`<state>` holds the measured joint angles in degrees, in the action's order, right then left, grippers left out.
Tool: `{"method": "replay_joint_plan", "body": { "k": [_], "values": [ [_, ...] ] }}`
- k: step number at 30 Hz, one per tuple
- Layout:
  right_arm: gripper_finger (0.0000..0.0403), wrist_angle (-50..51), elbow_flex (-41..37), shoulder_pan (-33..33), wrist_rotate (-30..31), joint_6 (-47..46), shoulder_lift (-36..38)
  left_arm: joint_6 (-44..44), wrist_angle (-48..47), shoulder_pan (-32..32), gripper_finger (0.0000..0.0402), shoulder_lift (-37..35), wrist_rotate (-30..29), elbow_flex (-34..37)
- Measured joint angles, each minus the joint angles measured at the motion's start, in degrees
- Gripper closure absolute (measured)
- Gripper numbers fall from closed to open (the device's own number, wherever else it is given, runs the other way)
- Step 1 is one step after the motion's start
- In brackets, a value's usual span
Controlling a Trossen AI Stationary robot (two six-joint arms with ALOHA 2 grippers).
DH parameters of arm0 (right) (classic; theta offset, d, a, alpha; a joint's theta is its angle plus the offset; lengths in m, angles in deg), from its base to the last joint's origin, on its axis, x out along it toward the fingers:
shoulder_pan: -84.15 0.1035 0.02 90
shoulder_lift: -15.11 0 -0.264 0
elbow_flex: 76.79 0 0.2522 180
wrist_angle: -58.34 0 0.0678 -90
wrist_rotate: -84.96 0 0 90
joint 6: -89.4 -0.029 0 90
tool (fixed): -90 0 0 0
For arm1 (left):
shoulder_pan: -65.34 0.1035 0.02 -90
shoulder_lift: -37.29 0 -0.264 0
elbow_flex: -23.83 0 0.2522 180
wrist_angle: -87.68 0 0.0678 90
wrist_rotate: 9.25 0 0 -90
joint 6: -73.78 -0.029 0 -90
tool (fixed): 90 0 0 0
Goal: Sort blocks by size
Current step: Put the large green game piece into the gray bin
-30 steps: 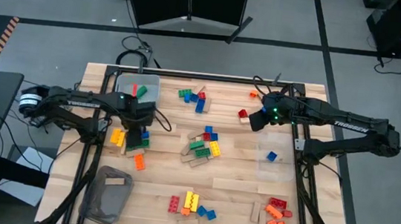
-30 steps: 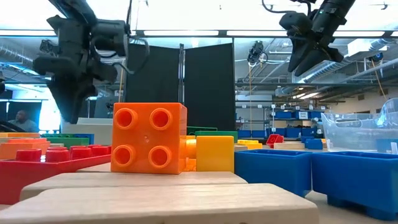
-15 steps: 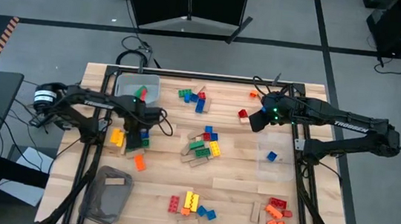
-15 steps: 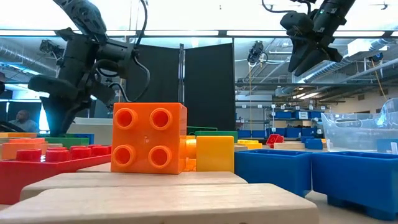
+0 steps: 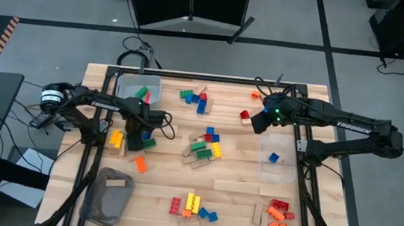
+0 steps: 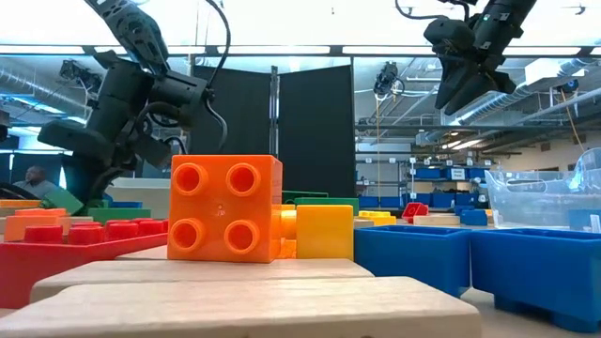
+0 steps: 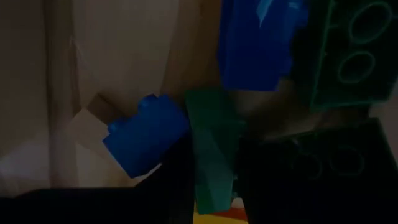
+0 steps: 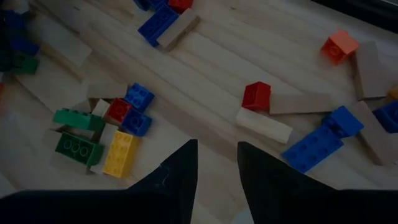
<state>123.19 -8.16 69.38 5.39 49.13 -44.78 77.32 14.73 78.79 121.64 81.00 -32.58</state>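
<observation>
My left gripper (image 5: 138, 136) points down into a small pile of blocks at the table's left. It is shut on a narrow green brick (image 7: 211, 155), which also shows tilted under it in the low view (image 6: 58, 197). Blue bricks (image 7: 146, 143) and other green bricks (image 7: 348, 56) lie around it, and yellow and orange ones (image 5: 117, 139) sit beside it. My right gripper (image 8: 216, 163) hangs high over the table's far right (image 5: 257, 121). A narrow gap separates its fingers, with nothing between them. My left gripper pinches the green brick's two long faces (image 7: 210, 186) between its two fingers. The fingers come from above, pointing steeply down. The brick stands on edge and tilted among the blue bricks. I cannot tell whether it is clear of the table.
A clear bin (image 5: 138, 87) at the far left holds a green block. A grey bin (image 5: 107, 193) stands near left, and a clear bin (image 5: 276, 155) with one blue brick at the right. Other piles lie mid-table (image 5: 204, 147), far (image 5: 194, 99), near (image 5: 192, 206) and near right (image 5: 276, 217).
My left gripper has sunk onto the left pile and tipped to point less steeply down. In the low view a green brick under it now stands tilted.
</observation>
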Motion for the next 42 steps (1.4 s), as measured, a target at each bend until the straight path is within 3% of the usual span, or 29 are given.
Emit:
{"method": "replay_joint_plan", "body": {
  "k": [8, 20, 26, 36, 42],
  "values": [
    [0.0275, 0.0, 0.0, 0.0, 0.0, 1.8, 0.0, 3.2, -6.1, 0.0, 0.0308, -0.1, 0.0, -6.6],
    [0.0275, 0.0, 0.0, 0.0, 0.0, 4.6, 0.0, 9.0, -16.3, 4.2, 0.0309, -0.1, -0.2, -25.1],
    [0.0275, 0.0, 0.0, 0.1, 0.0, 5.9, 0.0, 12.0, -19.0, 13.0, 0.0309, -0.2, -6.7, -31.5],
    [0.0275, 0.0, 0.0, 1.5, -0.7, 6.0, 0.0, 10.3, -15.6, 35.4, 0.0309, -0.2, -7.1, -31.7],
    [0.0275, 0.0, 0.0, 2.4, -0.7, 5.4, 0.0, 8.7, -10.8, 41.7, 0.0309, 1.9, -4.9, -31.7]
  ]
}}
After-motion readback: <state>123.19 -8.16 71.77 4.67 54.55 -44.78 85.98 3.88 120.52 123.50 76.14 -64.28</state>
